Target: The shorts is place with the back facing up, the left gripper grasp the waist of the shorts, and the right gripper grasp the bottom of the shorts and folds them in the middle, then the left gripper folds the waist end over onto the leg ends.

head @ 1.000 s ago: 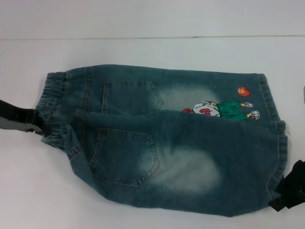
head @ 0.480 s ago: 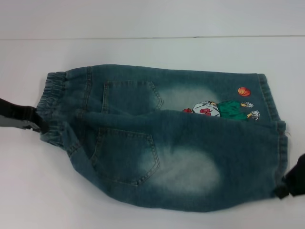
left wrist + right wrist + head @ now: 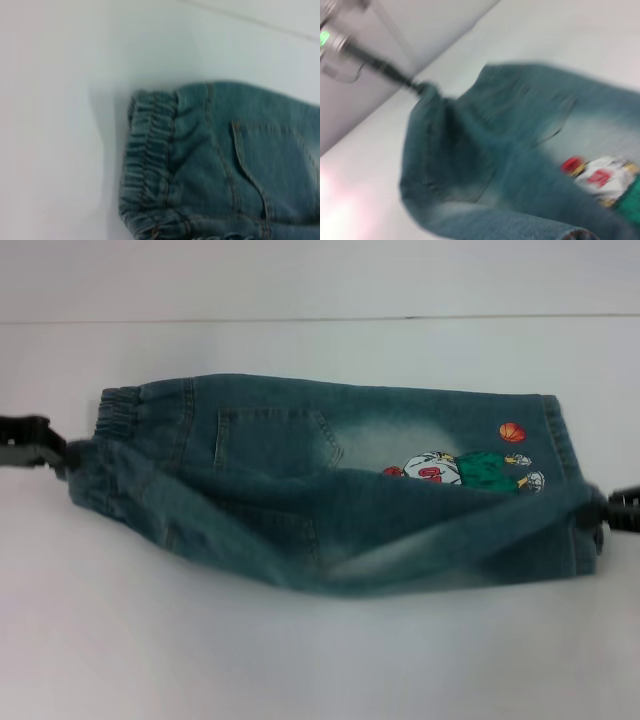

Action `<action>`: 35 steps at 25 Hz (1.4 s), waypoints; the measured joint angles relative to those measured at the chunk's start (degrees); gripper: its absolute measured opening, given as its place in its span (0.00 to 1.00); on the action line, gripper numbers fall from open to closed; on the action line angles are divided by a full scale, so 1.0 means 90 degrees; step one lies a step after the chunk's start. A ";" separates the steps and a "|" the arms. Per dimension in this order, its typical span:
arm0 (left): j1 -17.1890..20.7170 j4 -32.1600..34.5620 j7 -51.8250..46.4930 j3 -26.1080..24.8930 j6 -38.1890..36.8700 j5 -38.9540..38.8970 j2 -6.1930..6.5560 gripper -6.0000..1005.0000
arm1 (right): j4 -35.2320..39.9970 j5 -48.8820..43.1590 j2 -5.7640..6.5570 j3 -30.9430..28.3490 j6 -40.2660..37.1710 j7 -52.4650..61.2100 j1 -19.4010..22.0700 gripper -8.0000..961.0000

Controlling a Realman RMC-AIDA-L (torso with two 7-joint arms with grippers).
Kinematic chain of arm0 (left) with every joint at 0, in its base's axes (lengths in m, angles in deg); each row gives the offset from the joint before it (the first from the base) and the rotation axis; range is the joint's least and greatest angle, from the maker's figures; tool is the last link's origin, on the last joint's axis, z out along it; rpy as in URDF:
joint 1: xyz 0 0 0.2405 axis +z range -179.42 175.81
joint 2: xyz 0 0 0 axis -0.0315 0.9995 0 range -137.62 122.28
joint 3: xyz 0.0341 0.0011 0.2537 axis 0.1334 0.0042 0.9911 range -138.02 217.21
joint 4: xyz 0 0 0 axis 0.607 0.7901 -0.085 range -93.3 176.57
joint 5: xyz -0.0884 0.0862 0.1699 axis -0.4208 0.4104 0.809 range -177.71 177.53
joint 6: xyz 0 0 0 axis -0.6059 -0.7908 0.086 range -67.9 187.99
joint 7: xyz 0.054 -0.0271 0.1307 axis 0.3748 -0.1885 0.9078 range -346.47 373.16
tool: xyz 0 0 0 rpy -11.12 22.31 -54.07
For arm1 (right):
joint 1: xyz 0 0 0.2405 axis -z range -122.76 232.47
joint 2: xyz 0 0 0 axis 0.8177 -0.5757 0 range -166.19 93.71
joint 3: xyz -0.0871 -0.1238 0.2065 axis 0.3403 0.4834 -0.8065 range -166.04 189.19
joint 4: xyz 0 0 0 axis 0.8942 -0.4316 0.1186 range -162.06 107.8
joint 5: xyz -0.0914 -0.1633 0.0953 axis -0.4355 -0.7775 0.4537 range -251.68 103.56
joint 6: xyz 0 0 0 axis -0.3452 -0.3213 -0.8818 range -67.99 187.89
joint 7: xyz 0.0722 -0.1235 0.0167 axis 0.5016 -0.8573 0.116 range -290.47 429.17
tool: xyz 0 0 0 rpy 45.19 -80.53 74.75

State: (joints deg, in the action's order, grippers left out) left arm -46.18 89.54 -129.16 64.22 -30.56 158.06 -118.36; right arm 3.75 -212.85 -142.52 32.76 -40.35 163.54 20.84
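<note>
The blue denim shorts (image 3: 350,435) lie lengthwise across the white table, back pockets up. The far half lies flat, showing a pocket, the cartoon player and the orange basketball (image 3: 512,431). The near half is lifted and sags in the middle between both grippers. At the left edge, my left gripper (image 3: 62,452) is shut on the gathered waist (image 3: 118,410), which also fills the left wrist view (image 3: 150,150). At the right edge, my right gripper (image 3: 603,508) is shut on the near leg's hem, beside the flat leg ends (image 3: 556,430). The right wrist view shows the raised fold of the shorts (image 3: 470,150) and the left gripper (image 3: 417,87) far off.
The white table (image 3: 320,660) runs on around the shorts on all sides. Its back edge meets a pale wall (image 3: 320,280) along a thin line behind the shorts.
Both grippers have risen and moved toward the far side, pulling the near half of the shorts off the table. The near pocket and bleached patch are partly covered by a slack, drooping fold.
</note>
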 joint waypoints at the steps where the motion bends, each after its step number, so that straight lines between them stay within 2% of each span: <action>1: -0.0005 0.0000 -0.0002 -0.0113 0.0064 -0.0069 0.0008 0.05 | -0.0077 0.0174 -0.0007 -0.0014 0.0203 -0.0010 0.0066 0.06; 5: 0.0046 -0.0041 -0.0005 -0.0220 0.0399 -0.0538 0.0023 0.05 | -0.0358 0.0685 -0.0073 -0.0073 0.0892 -0.0037 0.0221 0.06; 9: 0.0127 -0.0072 -0.0006 -0.0221 0.0777 -0.0901 -0.0033 0.05 | -0.0612 0.1208 -0.0156 -0.0109 0.1443 -0.0051 0.0297 0.06; 14: 0.0159 -0.0262 0.0033 -0.0186 0.1289 -0.1125 -0.0077 0.05 | -0.0648 0.1473 -0.0340 -0.0125 0.2046 0.0007 0.0292 0.06; 19: 0.0204 -0.0306 0.0055 -0.0162 0.1659 -0.1142 -0.0156 0.05 | -0.0651 0.1713 -0.0456 -0.0163 0.2474 0.0005 0.0252 0.06; 31: 0.0318 -0.0315 0.0109 -0.0138 0.2108 -0.1184 -0.0247 0.10 | -0.0658 0.2014 -0.0683 -0.0110 0.3884 -0.0013 -0.0211 0.06; 35: 0.0334 -0.0332 0.0161 -0.0116 0.2246 -0.1193 -0.0293 0.12 | -0.0658 0.1995 -0.0737 0.0172 0.4241 0.0026 -0.0344 0.08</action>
State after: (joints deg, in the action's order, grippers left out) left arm -43.17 86.56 -127.71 63.17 -10.35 147.32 -121.00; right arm -2.17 -194.90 -149.16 34.31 -2.18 163.78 17.75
